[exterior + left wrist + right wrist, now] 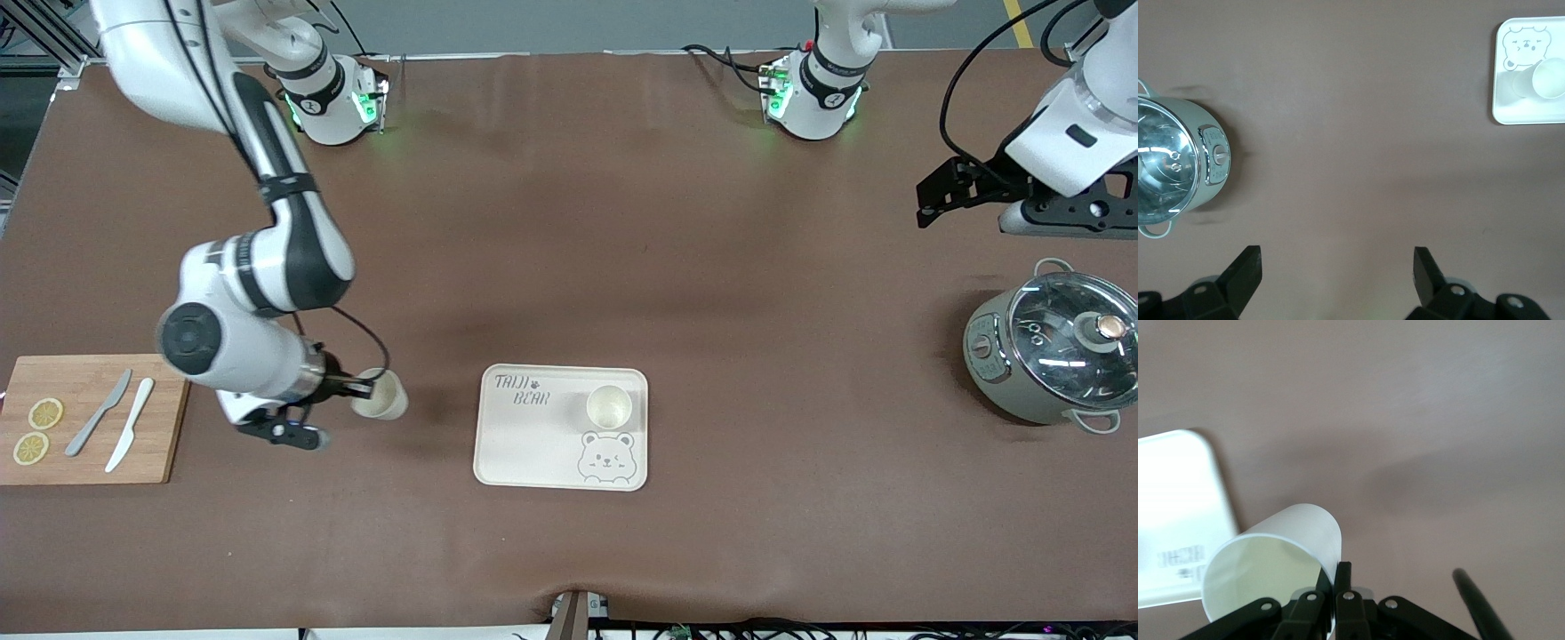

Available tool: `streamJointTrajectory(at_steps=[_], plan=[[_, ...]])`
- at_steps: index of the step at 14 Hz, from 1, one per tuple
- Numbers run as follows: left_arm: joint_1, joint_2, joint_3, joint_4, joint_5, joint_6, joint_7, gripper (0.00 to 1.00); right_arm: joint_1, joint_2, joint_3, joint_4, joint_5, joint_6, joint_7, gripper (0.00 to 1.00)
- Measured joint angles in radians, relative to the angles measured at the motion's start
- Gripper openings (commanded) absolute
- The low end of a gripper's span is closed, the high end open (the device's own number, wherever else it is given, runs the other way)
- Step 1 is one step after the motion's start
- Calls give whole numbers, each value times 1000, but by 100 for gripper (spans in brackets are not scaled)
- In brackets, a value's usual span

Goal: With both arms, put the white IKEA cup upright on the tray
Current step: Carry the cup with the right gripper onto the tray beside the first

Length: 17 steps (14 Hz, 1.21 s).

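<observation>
The right end effector stood pinched on the rim of a white plastic IKEA cup, its two black fingers closed together over the wall, one inside and one outside, as the right wrist view showed. The cup hung about upright from that grip over the brown desk, mouth turned up toward the wrist, between the wooden cutting board and the cream rectangular tray with the grey bear face and "TAIJI BEAR" lettering.

From this end effector the tray lay a short sideways carry away toward the left arm's end of the desk. A second white cup already stood upright on it, just above the bear drawing.

The left end effector waited in the air with its fingers spread wide, over bare desk close to a grey-green lidded cooking pot with a glass lid, and well apart from the tray.

The step in hand looked like the carry to the tray. The next move would seemingly call for travel over a free patch of tray, clear of the standing cup, and a lowering of the held cup onto its base before release.
</observation>
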Motion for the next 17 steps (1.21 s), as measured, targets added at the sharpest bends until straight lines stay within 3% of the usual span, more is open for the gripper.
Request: streamJointTrajectory(at_steps=[5, 10, 11, 12, 17], plan=[[1, 24, 0, -19, 0, 0, 26, 100, 146, 126, 0, 118, 1, 65, 236, 0], [1, 26, 0, -23, 0, 0, 27, 100, 212, 230, -1, 135, 1, 195, 329, 0], [1, 26, 0, -23, 0, 0, 27, 100, 215, 246, -1, 137, 1, 214, 337, 19], [1, 26, 0, -23, 0, 0, 27, 100, 215, 248, -3, 144, 2, 217, 338, 99], [1, 27, 0, -23, 0, 0, 27, 100, 216, 253, -8, 160, -1, 171, 326, 100]])
